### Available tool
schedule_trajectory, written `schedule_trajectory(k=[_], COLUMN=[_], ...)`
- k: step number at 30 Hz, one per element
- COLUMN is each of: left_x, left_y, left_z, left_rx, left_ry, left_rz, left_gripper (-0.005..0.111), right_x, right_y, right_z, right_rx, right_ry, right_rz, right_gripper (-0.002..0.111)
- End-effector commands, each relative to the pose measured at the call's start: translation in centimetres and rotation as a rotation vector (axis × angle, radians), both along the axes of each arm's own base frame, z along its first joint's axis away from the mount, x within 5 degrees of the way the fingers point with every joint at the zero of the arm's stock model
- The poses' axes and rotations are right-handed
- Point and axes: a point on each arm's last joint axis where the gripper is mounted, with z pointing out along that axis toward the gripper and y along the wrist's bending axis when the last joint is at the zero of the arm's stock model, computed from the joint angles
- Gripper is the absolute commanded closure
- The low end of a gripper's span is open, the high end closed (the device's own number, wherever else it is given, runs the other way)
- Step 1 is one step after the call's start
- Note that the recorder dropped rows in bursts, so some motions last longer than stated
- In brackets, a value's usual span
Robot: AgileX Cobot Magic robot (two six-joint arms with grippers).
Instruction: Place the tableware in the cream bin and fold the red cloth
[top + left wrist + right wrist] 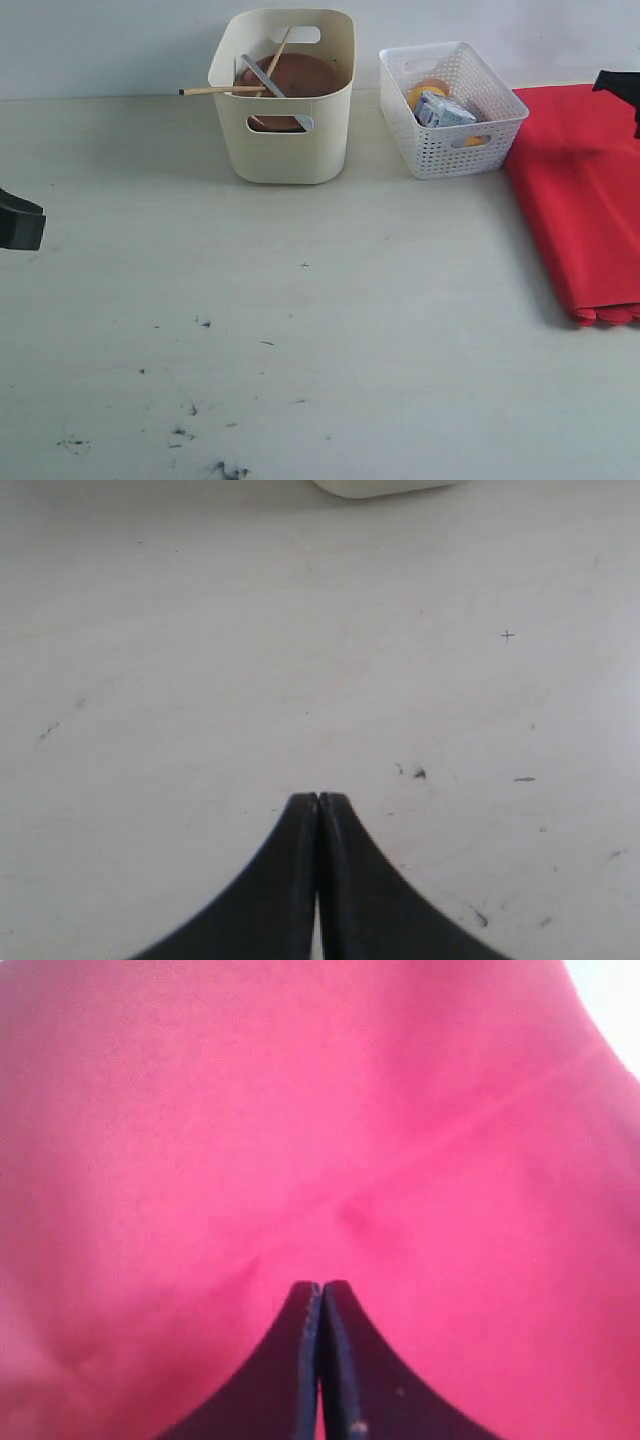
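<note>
— Two jobs on your table, so where does the red cloth (580, 200) lie?

— You see it at the right end of the table (350, 330). It lies flat as a long folded strip, with its scalloped edge at the near end. Its far corner is just beside the white lattice basket (450, 150).

— And the tableware?

— Your cream bin (290, 150) stands to the left of that basket in the exterior view, near it but apart. Inside, the round brown plate (300, 75) leans on edge. The silver table knife (265, 80) lies across its face. The wooden chopsticks (215, 91) poke out over the rim, one to the left and one upward.

— What about your hands?

— Your right gripper (322, 1288) hangs low over the red cloth, jaws pressed together. A small pucker sits in the fabric just ahead of the tips, but no cloth is pinched. Your left gripper (318, 800) is over bare table, well apart from the bin, with its jaws together on nothing.
</note>
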Motion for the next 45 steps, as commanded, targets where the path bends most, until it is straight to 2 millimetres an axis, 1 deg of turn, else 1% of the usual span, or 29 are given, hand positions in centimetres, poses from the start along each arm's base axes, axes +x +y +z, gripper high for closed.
schedule_trajectory(k=[1, 3, 5, 8, 10, 11, 12, 13, 14, 15, 16, 17, 18, 19, 20, 22, 23, 25, 26, 30, 32, 34, 36, 40, 43, 45], left_x=[-0.1, -0.1, -0.1, -0.1, -0.2, -0.3, -0.3, -0.5, -0.6, -0.8, -0.9, -1.1, -1.2, -1.5, -1.7, -2.2, -2.6, -4.1, -5.0, -7.8, -9.0, -10.3, -11.3, -12.4, -12.7, -12.7], left_y=[0.1, 0.1, 0.1, 0.1, 0.1, 0.2, 0.2, 0.2, 0.2, 0.2, 0.2, 0.3, 0.3, 0.3, 0.3, 0.5, 0.7, 1.3, 1.7, 2.9, 3.4, 3.8, 4.1, 4.4, 4.5, 4.5], left_z=[0.0, 0.0, 0.0, 0.0, 0.0, 0.0, 0.0, 0.2, 0.3, 0.5, 0.6, 0.9, 1.0, 1.3, 1.6, 2.5, 3.0, 4.3, 4.4, 3.9, 3.7, 3.3, 3.1, 3.3, 3.4, 3.4], left_rx=[-0.01, -0.009, -0.009, -0.009, -0.008, -0.005, -0.008, -0.017, -0.021, -0.038, -0.044, -0.065, -0.075, -0.099, -0.115, -0.154, -0.19, -0.27, -0.295, -0.346, -0.37, -0.389, -0.388, -0.4, -0.406, -0.407], left_ry=[0.0, 0.002, 0.002, 0.003, 0.005, 0.014, 0.016, 0.014, 0.01, 0.002, -0.002, -0.007, -0.008, -0.019, -0.03, -0.079, -0.118, -0.262, -0.326, -0.473, -0.525, -0.529, -0.541, -0.569, -0.587, -0.589], left_rz=[0.012, 0.011, 0.011, 0.011, 0.011, 0.01, 0.011, 0.014, 0.015, 0.019, 0.021, 0.034, 0.04, 0.044, 0.046, 0.059, 0.079, 0.104, 0.107, 0.109, 0.107, 0.103, 0.094, 0.084, 0.083, 0.082], left_gripper=[0.105, 0.105, 0.105, 0.105, 0.105, 0.105, 0.105, 0.105, 0.105, 0.105, 0.105, 0.105, 0.105, 0.105, 0.105, 0.105, 0.105, 0.105, 0.105, 0.105, 0.105, 0.105, 0.105, 0.105, 0.105, 0.105], right_x=[-2.5, -3.8, -4.6, -4.4, -3.9, -3.2, -2.7, -1.8, -1.5, -0.5, -0.1, 0.9, 1.3, 1.7, 1.8, 1.6, 1.4, 0.3, -0.7, -4.0, -5.7, -7.4, -8.4, -9.3, -9.6, -9.5], right_y=[1.1, 1.6, 1.9, 2.1, 2.3, 2.4, 2.4, 2.5, 2.6, 2.7, 2.8, 2.7, 2.7, 2.7, 2.7, 2.8, 2.8, 3.1, 3.6, 4.5, 4.8, 5.2, 5.4, 5.7, 5.7, 5.7], right_z=[0.5, -1.2, -2.7, -4.0, -4.6, -5.5, -5.7, -6.7, -7.2, -7.7, -7.8, -7.7, -7.6, -6.9, -5.9, -2.8, -0.7, 3.6, 5.3, 9.7, 11.0, 12.2, 13.1, 15.2, 15.7, 15.7], right_rx=[0.012, 0.037, 0.048, 0.06, 0.068, 0.096, 0.112, 0.149, 0.164, 0.194, 0.2, 0.208, 0.21, 0.215, 0.227, 0.246, 0.238, 0.21, 0.217, 0.227, 0.214, 0.209, 0.21, 0.199, 0.195, 0.193], right_ry=[0.067, 0.106, 0.103, 0.051, 0.015, -0.003, -0.013, -0.025, -0.02, -0.037, -0.05, -0.085, -0.099, -0.102, -0.099, -0.116, -0.14, -0.194, -0.219, -0.306, -0.32, -0.331, -0.337, -0.377, -0.39, -0.393], right_rz=[0.031, 0.033, 0.036, 0.064, 0.103, 0.106, 0.098, 0.088, 0.093, 0.113, 0.129, 0.143, 0.144, 0.156, 0.16, 0.157, 0.168, 0.2, 0.199, 0.171, 0.173, 0.175, 0.181, 0.191, 0.193, 0.192], right_gripper=[0.108, 0.108, 0.108, 0.108, 0.108, 0.108, 0.108, 0.108, 0.108, 0.108, 0.108, 0.108, 0.108, 0.108, 0.108, 0.108, 0.108, 0.108, 0.108, 0.108, 0.108, 0.108, 0.108, 0.108, 0.108, 0.108])
